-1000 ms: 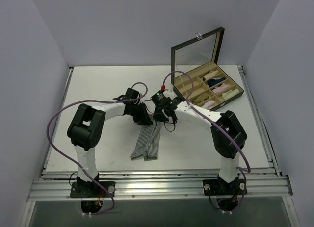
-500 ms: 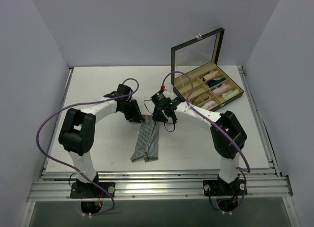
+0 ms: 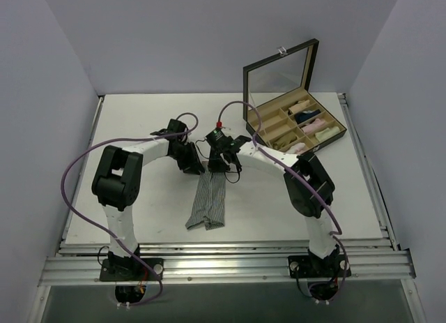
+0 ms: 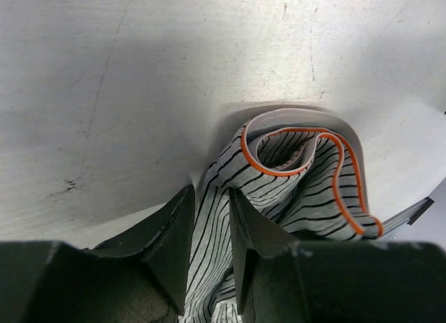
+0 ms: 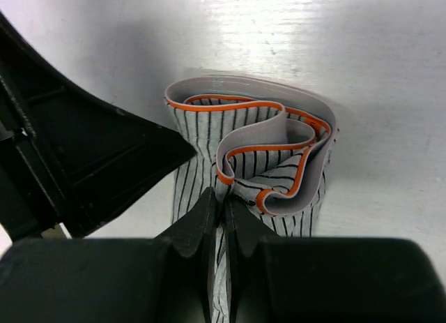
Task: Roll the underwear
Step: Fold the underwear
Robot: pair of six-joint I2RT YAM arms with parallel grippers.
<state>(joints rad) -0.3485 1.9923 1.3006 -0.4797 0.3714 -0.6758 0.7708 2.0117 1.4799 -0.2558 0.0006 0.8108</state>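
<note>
Your right gripper (image 5: pixel 220 201) has slid left; it and the left gripper (image 4: pixel 211 206) pinch the pinstriped grey cloth underwear (image 3: pixel 209 201). Well apart stands the black divided box (image 3: pixel 279 75).

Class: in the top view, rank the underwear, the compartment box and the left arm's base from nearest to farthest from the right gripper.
1. The underwear: pinched in the right gripper.
2. The box: behind, to the right.
3. The left arm's base: near edge, left.
</note>
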